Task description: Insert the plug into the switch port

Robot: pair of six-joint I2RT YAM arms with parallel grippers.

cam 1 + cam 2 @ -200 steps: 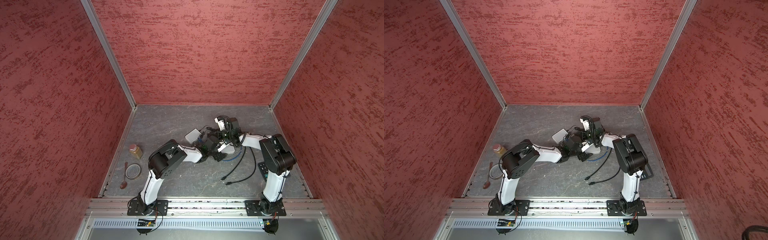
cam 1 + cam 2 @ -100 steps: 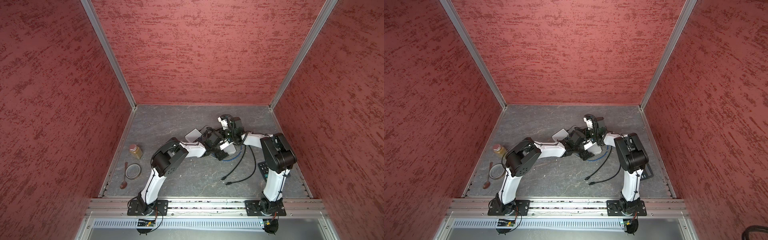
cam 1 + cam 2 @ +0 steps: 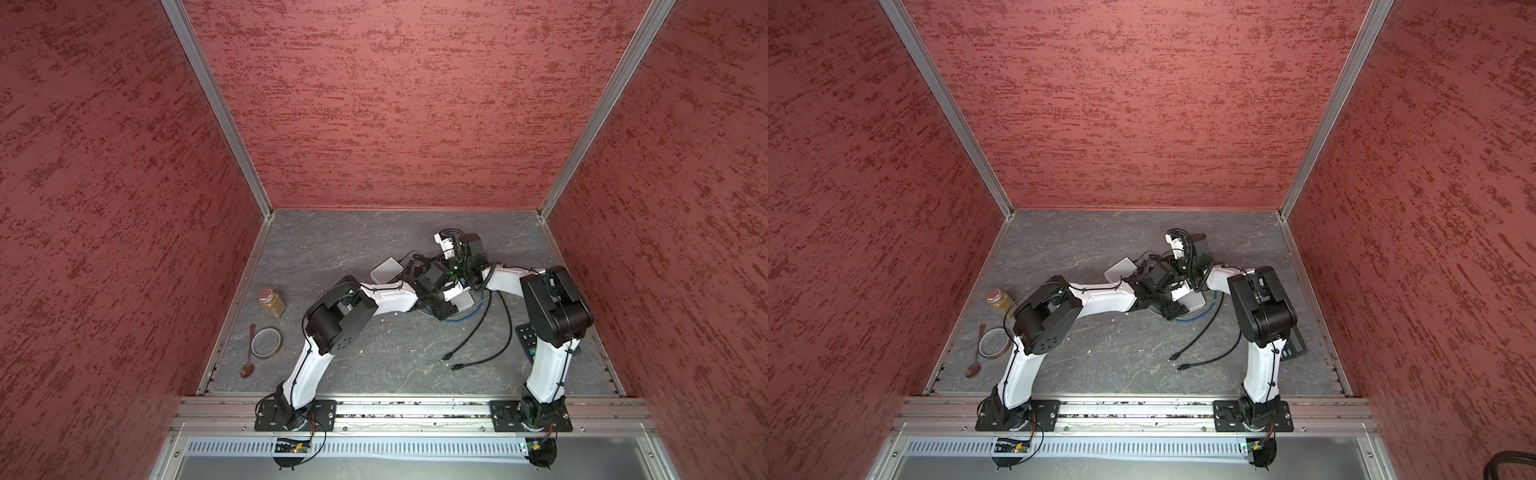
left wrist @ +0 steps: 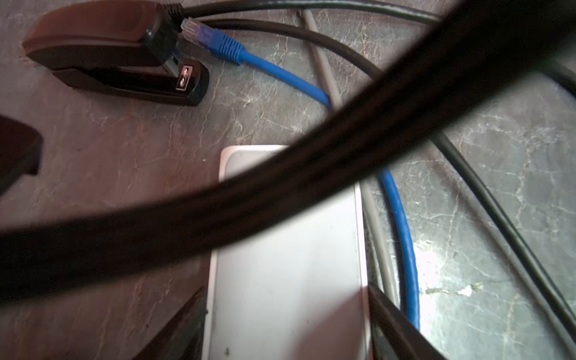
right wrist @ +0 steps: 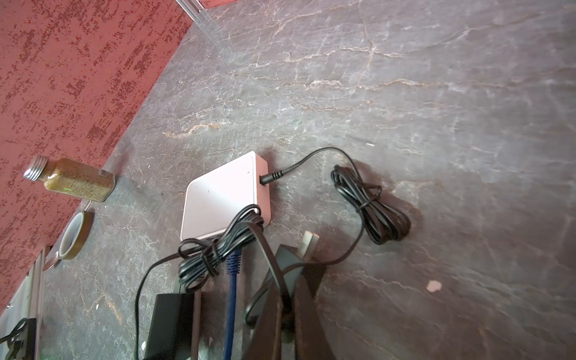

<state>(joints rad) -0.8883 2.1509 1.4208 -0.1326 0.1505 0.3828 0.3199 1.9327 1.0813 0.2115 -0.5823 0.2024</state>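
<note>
Right claw (image 5: 288,268) closed, looks pinched on the plug (image 5: 310,240), near the switch (image 5: 218,199) on its power lead (image 5: 280,173) side, not seated. Left claw (image 4: 285,299) straddles a second white box (image 4: 280,255) near the switch; grip unclear. Plug's probably light with a thin lead, so hold the body.
</note>
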